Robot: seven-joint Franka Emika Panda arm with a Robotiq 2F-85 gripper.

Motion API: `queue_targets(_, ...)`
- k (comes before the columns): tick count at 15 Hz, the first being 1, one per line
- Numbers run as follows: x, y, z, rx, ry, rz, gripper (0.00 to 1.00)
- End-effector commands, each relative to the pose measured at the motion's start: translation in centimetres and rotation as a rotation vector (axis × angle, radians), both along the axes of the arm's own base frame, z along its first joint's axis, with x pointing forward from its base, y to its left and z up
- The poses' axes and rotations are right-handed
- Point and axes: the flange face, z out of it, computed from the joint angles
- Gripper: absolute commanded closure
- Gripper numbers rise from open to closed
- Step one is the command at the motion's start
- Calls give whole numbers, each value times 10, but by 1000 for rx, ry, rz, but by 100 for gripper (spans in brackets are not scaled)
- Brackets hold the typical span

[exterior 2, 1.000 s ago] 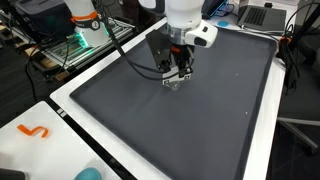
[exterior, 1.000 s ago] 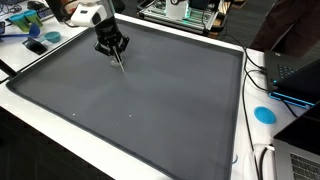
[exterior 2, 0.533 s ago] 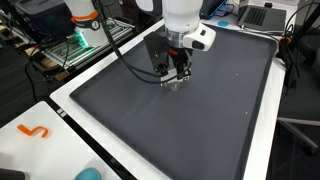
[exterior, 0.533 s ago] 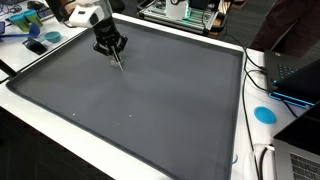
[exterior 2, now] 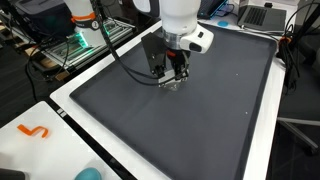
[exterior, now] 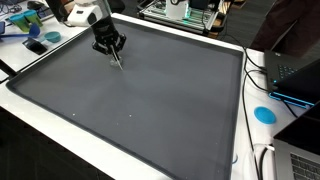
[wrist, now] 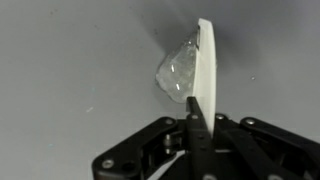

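Observation:
My gripper hangs just above the dark grey mat near one of its edges, seen in both exterior views. In the wrist view the gripper is shut on a thin white flat stick that points away from the fingers. A clear, glossy lump clings to the stick's side, and I cannot tell what it is. The stick's tip reaches down close to the mat; whether it touches is unclear.
A white rim frames the mat. Beyond it lie a blue disc, a laptop, blue items, an orange squiggle and a teal object. Cables and equipment stand beside the table.
The gripper has shifted slightly toward the mat's edge, carrying the stick with it. Its grip is unchanged.

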Motion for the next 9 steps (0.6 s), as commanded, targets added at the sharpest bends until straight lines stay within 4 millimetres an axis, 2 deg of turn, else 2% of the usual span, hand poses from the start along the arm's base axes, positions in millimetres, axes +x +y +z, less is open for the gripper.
queue_targets(1,-18,-27,-35,-11,65,-5,99)
queue_targets(9,-30,-44,-44,-15,94,-36,99)
